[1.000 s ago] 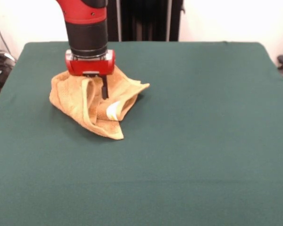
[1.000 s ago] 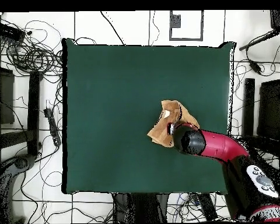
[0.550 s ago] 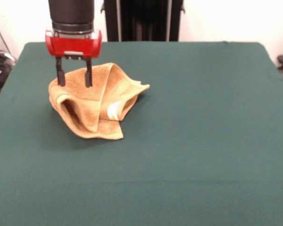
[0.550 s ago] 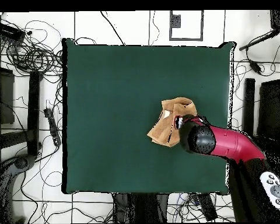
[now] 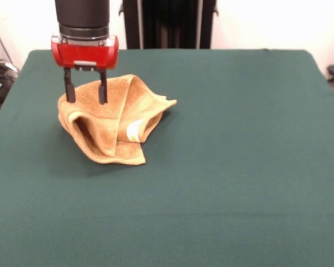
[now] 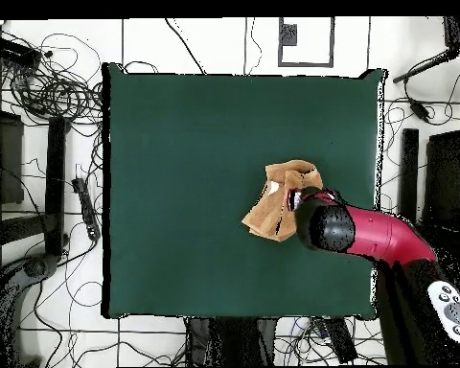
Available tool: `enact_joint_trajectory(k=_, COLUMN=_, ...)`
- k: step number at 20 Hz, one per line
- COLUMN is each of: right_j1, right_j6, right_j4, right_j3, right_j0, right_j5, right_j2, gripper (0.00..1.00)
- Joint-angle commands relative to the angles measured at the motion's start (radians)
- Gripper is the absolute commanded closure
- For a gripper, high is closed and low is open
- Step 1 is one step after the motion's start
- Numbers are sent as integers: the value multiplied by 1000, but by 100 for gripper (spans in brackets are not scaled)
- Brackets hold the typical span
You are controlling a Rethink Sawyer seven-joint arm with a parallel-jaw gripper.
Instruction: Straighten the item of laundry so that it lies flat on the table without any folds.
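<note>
The pincer hangs released, empty, over the crumpled towel's far edge; the towel sits on the tabletop. Best pinch one outer corner only, then draw outward.

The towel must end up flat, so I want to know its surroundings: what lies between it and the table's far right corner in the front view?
Nothing: from the towel, only bare table shows.

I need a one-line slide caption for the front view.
Open tool above the far edge of a crumpled orange towel on the green table.
</note>
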Motion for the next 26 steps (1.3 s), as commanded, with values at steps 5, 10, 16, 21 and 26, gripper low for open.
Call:
enact_joint_trajectory(k=5, right_j1=119, right_j6=38, right_j4=-35, right_j3=-14, right_j0=21, right_j5=-70, right_j2=102, gripper=0)
enact_joint_trajectory(k=10, right_j1=117, right_j6=54, right_j4=-37, right_j3=-8, right_j0=41, right_j5=-83, right_j2=86, gripper=0)
enact_joint_trajectory(k=16, right_j1=136, right_j6=34, right_j4=-51, right_j3=-21, right_j0=33, right_j5=-98, right_j2=92, gripper=0)
enact_joint_trajectory(k=21, right_j1=140, right_j6=21, right_j4=-42, right_j3=-31, right_j0=14, right_j5=-77, right_j2=97, gripper=0)
enact_joint_trajectory(k=26, right_j1=112, right_j6=-21, right_j4=-38, right_j3=-39, right_j0=-10, right_j5=-12, right_j2=102, gripper=0)
